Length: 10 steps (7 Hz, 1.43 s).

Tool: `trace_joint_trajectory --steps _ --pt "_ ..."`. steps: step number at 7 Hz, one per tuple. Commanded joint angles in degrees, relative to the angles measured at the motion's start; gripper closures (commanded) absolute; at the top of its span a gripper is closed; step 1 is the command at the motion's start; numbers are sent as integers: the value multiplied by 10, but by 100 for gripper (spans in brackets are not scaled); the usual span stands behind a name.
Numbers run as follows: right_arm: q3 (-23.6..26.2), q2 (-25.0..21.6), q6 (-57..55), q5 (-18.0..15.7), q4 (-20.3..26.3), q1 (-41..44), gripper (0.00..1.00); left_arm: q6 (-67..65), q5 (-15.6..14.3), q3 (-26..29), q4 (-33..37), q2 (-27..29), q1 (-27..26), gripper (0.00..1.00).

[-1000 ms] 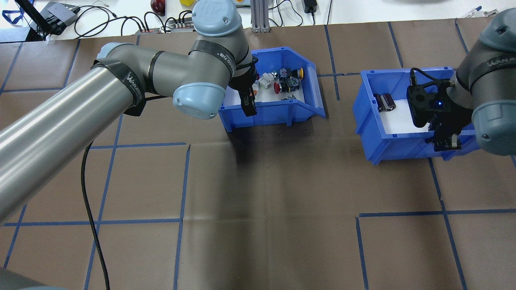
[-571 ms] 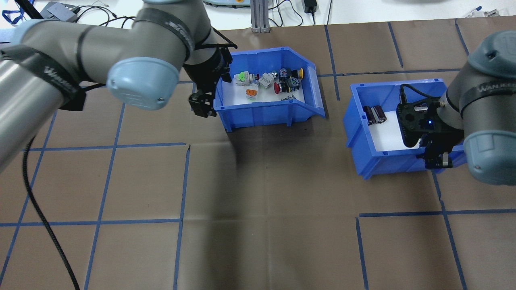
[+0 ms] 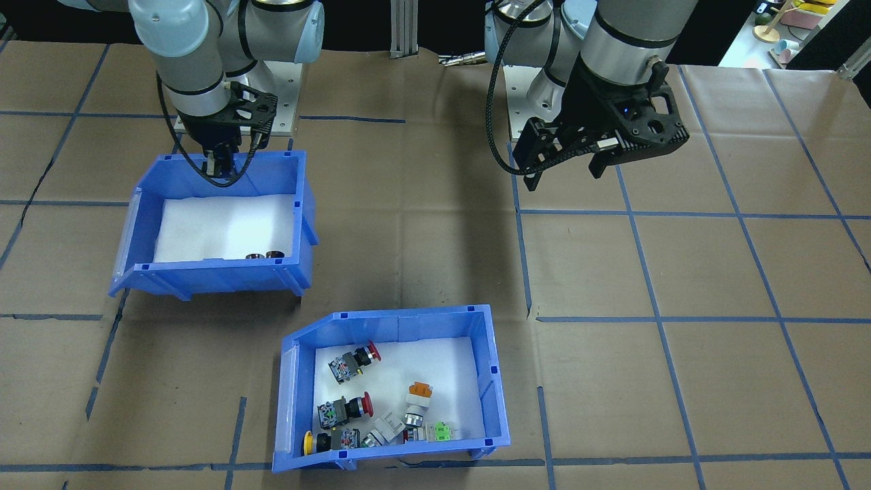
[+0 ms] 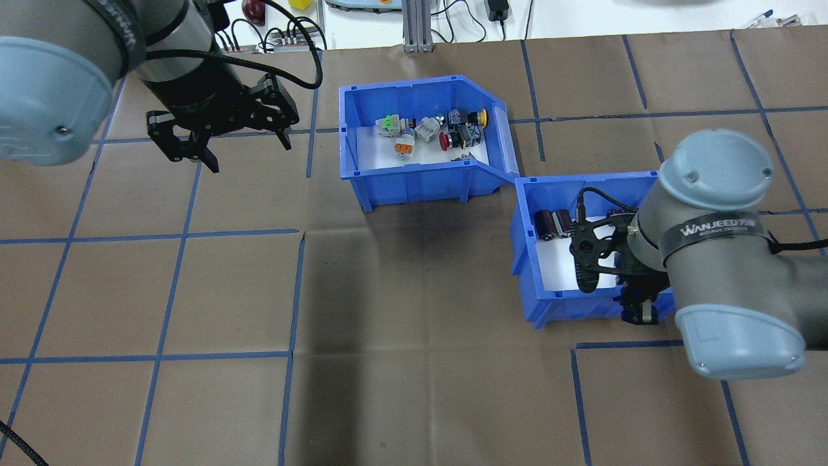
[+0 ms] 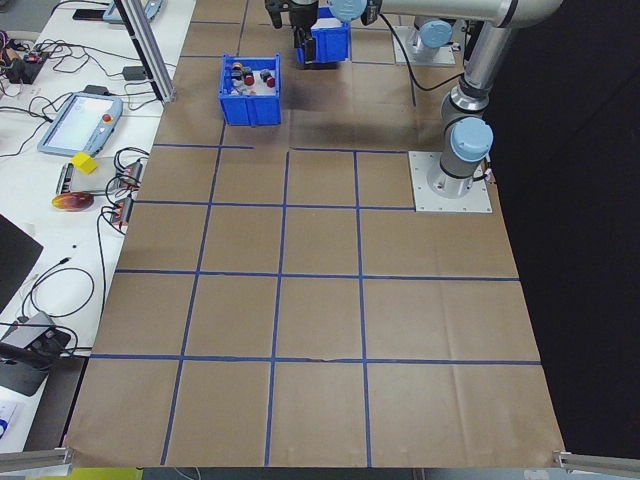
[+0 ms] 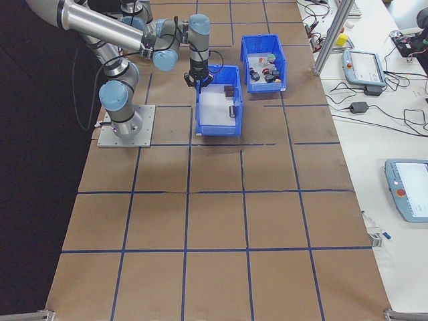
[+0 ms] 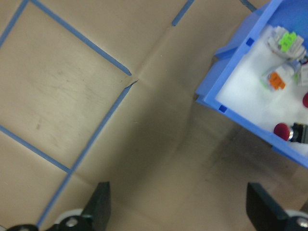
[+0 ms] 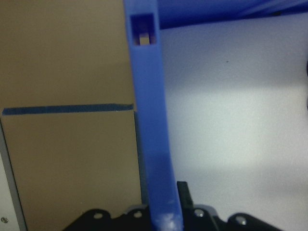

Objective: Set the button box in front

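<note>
One resting on and one held just above the brown bench [image 4: 401, 336] with its paper and blue tape grid, two blue bins nearly touching at one corner. Button box [image 4: 420, 188] on the far side from the robot, holding red push buttons [image 4: 445, 140] and orange and green parts. Other blue bin [image 4: 582, 307] nearer the robot, its back wall clamped by right tool [image 4: 637, 312]. Left tool [image 4: 223, 145] spread wide, holding nothing, well apart from the button box.

At about 11 o'clock on the brown worktop [image 5: 320, 300] sits the button box [image 5: 251, 90], red buttons showing inside. Just beside it toward 1 o'clock is a second blue bin [image 5: 330, 42] beneath a robot arm. A grey arm base [image 5: 452, 180] stands at 2 o'clock.
</note>
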<state>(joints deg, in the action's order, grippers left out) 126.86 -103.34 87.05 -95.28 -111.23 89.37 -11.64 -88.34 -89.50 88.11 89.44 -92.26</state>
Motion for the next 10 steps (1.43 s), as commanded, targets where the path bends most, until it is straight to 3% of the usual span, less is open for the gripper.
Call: trace_joint_trajectory --steps 1,5,7,8,9,10 --pt "3 2 -111 -2 -16 89 93 290 -2 -15 12 -49 25 1" --pt "-6 91 -299 -4 -160 284 92 245 0 -12 45 -81 24 1" --pt "-16 106 -314 -8 -146 302 92 241 0 -31 39 -88 29 1" --pt "-14 112 -313 -8 -143 305 92 245 -1 -24 34 -88 33 1" --pt "-13 120 -312 -7 -142 305 91 247 -21 -28 35 -88 48 1" --pt "-13 126 -313 -3 -145 306 91 242 -17 -14 32 -82 51 1"
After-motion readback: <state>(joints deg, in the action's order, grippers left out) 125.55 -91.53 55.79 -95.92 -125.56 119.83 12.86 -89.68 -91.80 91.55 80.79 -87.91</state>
